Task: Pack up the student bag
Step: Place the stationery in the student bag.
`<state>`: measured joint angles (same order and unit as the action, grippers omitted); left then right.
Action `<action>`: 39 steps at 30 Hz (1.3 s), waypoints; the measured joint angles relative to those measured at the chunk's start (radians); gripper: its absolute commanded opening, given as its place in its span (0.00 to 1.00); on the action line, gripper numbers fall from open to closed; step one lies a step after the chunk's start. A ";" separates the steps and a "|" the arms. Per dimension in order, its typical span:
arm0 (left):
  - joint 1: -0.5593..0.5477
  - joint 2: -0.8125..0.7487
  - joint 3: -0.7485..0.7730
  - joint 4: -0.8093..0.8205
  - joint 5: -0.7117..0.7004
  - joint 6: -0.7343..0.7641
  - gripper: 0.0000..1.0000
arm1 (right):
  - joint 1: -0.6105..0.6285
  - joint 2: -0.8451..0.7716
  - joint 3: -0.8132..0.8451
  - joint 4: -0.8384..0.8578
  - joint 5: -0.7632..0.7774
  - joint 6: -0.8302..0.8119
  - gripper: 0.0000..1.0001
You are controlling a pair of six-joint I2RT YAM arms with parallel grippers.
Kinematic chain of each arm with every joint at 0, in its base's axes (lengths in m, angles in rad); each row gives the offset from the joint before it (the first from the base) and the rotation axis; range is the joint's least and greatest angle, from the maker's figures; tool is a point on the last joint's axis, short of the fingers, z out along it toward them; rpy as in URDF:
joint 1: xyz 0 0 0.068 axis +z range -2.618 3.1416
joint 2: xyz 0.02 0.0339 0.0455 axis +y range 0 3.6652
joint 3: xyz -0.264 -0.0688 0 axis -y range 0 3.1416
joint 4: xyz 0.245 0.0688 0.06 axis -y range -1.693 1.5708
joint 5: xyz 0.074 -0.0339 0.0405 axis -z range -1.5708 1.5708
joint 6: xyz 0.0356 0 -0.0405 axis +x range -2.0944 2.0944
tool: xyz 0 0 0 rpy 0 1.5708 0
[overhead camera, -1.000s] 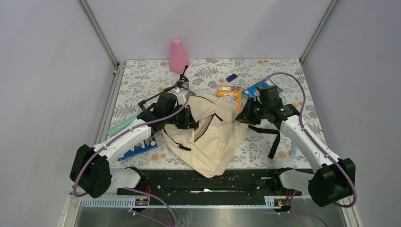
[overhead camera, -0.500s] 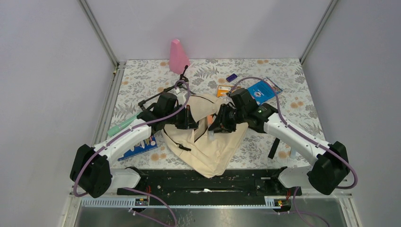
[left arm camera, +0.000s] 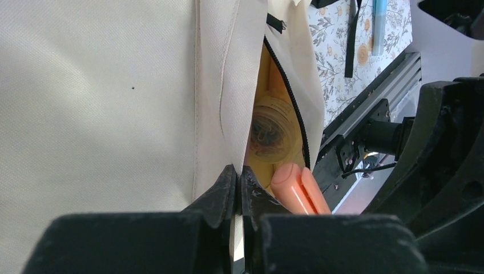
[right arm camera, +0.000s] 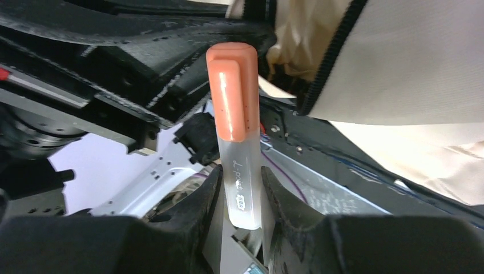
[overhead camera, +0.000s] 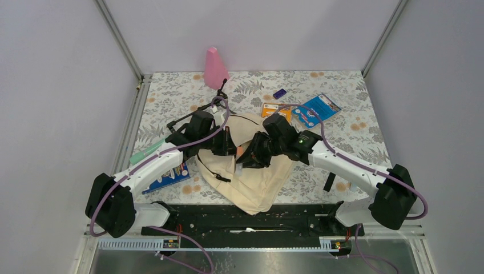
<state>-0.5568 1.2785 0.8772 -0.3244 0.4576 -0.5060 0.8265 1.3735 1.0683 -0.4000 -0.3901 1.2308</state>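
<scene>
At the counter's near-centre lies the student bag [overhead camera: 261, 181], its mouth edge pinched up by the clenched left claw [left arm camera: 236, 174], while the right claw [right arm camera: 240, 185] grasps an orange-capped pen [right arm camera: 233, 108] (cap leading): aim between the zipper edges and let go only once well inside.

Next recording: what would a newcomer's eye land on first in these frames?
The cream student bag slumped mid-table, with both arms meeting over it, draws the eye first. The left tool pinches the fabric beside its zip opening, while the right tool holds an orange-capped pen right at that opening. A pink file holder stands at the far edge.
</scene>
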 measured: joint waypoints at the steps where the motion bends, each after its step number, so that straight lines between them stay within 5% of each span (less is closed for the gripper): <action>1: 0.000 0.000 0.000 0.000 0.005 0.000 0.00 | 0.006 0.000 -0.001 0.016 0.008 0.029 0.00; 12: 0.001 0.001 0.000 0.001 0.030 -0.011 0.00 | 0.048 -0.079 -0.189 0.188 0.132 0.312 0.00; 33: 0.001 0.001 0.000 0.002 0.037 -0.015 0.00 | 0.064 -0.109 -0.243 0.245 0.285 0.460 0.00; 39: 0.001 0.001 0.000 0.002 0.041 -0.016 0.00 | 0.064 -0.109 -0.243 0.245 0.304 0.473 0.23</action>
<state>-0.5560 1.2793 0.8772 -0.3225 0.4984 -0.5217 0.8902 1.2648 0.8249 -0.1551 -0.0860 1.7039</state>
